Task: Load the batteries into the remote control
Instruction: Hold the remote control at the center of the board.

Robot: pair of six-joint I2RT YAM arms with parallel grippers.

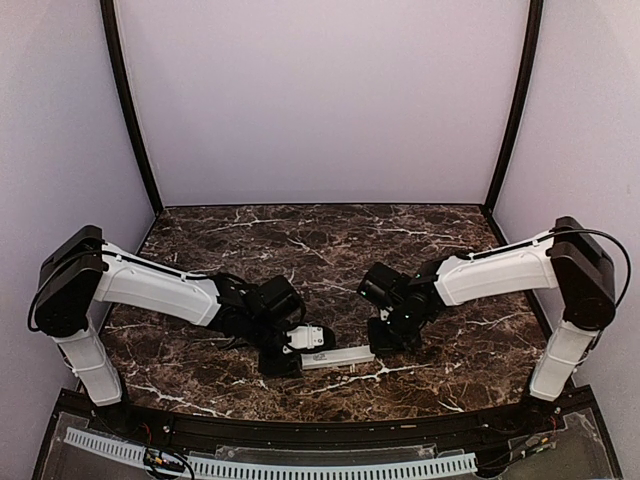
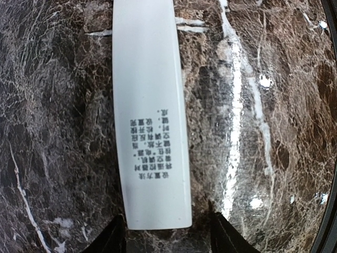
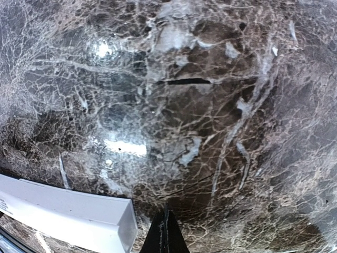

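Observation:
The remote control (image 1: 340, 357) is a long white bar lying flat on the marble near the front edge, between my two arms. In the left wrist view the remote control (image 2: 150, 105) shows printed dark text and runs away from me. My left gripper (image 2: 166, 226) stands open, one dark finger (image 2: 224, 237) on each side of the bar's near end, with a gap on the right side. My right gripper (image 3: 166, 226) is shut with nothing in it, just off the other end of the remote control (image 3: 68, 216). No batteries show in any view.
The dark marble table (image 1: 320, 250) is walled by pale panels at the back and sides. A black rail (image 1: 320, 435) runs along the front edge. Both arm bases stand at the near corners.

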